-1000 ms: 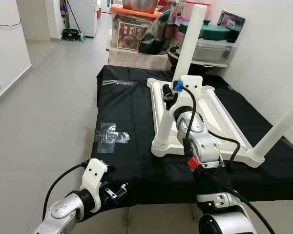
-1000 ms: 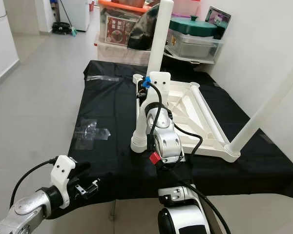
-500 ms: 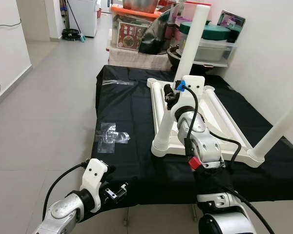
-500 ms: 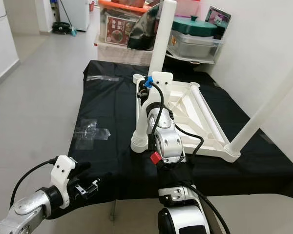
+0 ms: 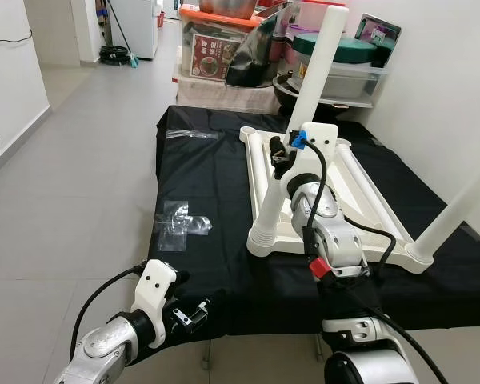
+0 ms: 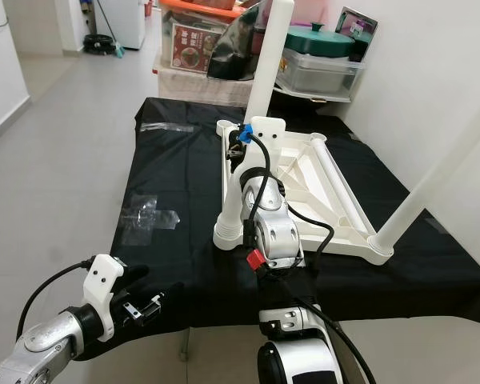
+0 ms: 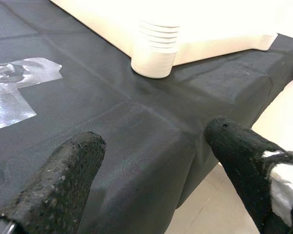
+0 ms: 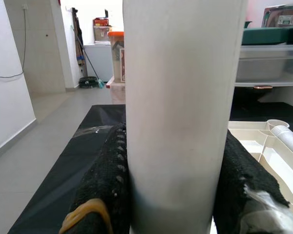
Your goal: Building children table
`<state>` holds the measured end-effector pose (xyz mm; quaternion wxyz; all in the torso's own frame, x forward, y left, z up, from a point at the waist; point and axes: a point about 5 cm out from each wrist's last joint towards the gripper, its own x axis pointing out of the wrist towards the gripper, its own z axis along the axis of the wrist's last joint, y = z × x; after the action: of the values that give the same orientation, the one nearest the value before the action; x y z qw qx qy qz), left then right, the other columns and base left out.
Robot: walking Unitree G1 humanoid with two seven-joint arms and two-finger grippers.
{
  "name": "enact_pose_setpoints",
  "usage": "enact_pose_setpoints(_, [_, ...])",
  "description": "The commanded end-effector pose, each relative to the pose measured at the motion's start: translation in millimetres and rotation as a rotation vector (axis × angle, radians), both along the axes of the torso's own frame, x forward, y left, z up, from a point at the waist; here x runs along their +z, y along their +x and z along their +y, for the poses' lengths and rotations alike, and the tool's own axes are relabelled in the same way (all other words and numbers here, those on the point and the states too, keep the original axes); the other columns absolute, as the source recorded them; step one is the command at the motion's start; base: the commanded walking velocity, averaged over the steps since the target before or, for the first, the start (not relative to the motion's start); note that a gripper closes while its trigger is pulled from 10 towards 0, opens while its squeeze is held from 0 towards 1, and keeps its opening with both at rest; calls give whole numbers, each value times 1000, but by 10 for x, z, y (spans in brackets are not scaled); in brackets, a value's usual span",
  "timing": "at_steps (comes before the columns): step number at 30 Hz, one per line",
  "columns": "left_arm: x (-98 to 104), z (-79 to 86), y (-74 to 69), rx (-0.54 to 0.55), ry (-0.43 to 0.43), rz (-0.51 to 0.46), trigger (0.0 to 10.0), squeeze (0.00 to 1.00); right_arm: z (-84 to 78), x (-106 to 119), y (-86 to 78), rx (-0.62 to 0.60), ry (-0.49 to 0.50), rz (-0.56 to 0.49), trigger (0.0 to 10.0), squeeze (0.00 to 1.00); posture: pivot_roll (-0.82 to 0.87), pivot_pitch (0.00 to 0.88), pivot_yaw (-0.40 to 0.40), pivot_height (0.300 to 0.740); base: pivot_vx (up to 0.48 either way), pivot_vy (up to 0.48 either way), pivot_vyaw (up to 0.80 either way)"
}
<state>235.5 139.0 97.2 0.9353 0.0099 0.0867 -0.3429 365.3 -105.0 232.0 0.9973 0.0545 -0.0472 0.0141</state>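
Where head views hide contact, right gripper pads flanking leg.

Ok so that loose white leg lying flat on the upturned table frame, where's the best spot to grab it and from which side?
Grip the loose leg around its smooth round shaft near the middle, coming down from above with the jaws straddling it crosswise. It lies flat along the frame, so its top is exposed, while the ribbed end is wider and likely harder to close on.
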Motion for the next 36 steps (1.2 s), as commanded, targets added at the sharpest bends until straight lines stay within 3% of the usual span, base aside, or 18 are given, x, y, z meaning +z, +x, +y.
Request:
enact_pose_setpoints(1, [-28,-20,10,-13,12,9,10000,0,-54,-345,-11,-19,2,146,10000,0,36,0,-142,740,0,0,0])
enact_pose_setpoints(36, [-37,-14,43,-24,25,5,10000,0,-64,-272,-95,-31,34,96,10000,0,32,0,-129,740,0,0,0])
